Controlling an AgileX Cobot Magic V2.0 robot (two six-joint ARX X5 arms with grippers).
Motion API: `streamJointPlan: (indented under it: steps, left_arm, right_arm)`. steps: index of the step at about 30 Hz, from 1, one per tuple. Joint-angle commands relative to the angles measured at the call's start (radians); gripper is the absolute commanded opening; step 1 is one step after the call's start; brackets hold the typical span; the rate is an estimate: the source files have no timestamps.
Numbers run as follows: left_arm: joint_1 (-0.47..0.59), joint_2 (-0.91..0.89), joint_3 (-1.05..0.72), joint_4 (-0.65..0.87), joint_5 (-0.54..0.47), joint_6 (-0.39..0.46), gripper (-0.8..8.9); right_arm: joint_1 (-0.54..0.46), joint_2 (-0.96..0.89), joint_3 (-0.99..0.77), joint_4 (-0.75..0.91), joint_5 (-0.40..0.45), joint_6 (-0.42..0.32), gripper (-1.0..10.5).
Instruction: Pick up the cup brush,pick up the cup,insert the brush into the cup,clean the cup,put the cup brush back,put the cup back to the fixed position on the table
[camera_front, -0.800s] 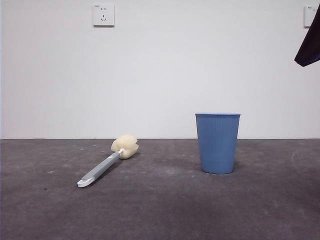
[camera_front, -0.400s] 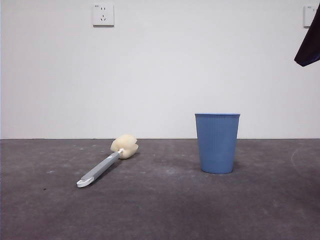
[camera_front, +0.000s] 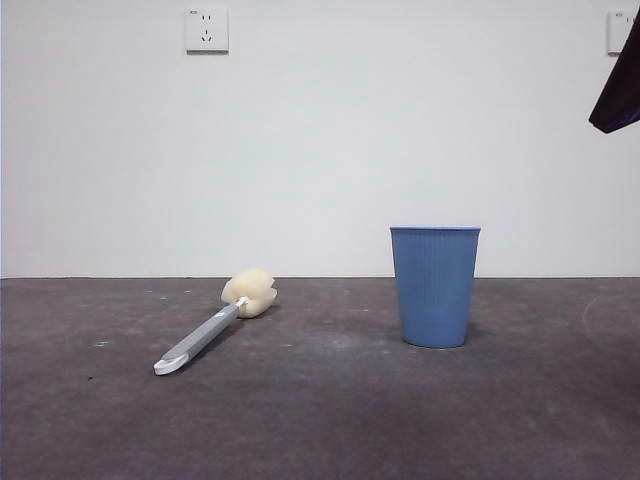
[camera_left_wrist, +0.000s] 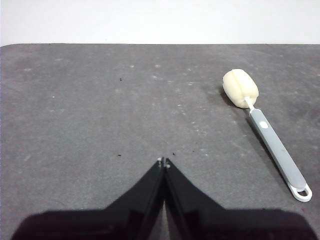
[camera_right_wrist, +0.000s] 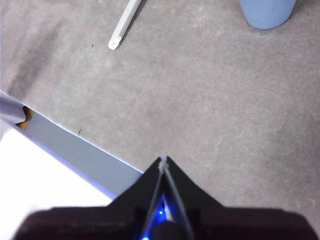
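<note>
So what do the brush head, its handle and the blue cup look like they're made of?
The cup brush head looks like soft cream-yellow sponge, matte and creased down the middle. Its handle looks like smooth grey plastic with a white tip. The cup looks like thin matte blue plastic, finely ribbed.

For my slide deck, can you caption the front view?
Brush lying on the table, blue cup upright to its right, both untouched.
</note>
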Motion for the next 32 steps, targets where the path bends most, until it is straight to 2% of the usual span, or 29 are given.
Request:
streamJointPlan:
  steps: [1,5,9,12,19,25,32]
  left_arm:
    - [0.003,-0.003,-0.013,0.003,0.000,-0.006,-0.03]
    - [0.003,-0.003,-0.013,0.003,0.000,-0.006,-0.03]
    - [0.002,-0.003,-0.013,0.003,0.000,-0.006,-0.03]
    - [0.002,-0.003,-0.013,0.003,-0.001,-0.006,-0.03]
    - [0.002,-0.003,-0.013,0.003,-0.001,-0.006,-0.03]
    - [0.002,-0.003,-0.013,0.003,-0.001,-0.006,-0.03]
    - [0.002,-0.003,-0.013,0.003,-0.001,-0.006,-0.03]
  right_arm:
    - [0.001,0.000,0.003,0.004,0.003,0.009,0.0]
    - [0.002,-0.006,0.003,0.002,0.003,0.002,0.0]
    - [-0.040,-0.061,0.002,0.050,0.081,-0.127,0.0]
    - [-0.119,-0.118,0.000,0.120,0.066,-0.200,0.0]
    - [-0.377,-0.285,-0.096,0.292,0.049,-0.286,0.0]
    - [-0.518,-0.460,-0.327,0.538,0.049,-0.293,0.0]
    - [-0.557,-0.619,-0.574,0.734,0.052,-0.270,0.0]
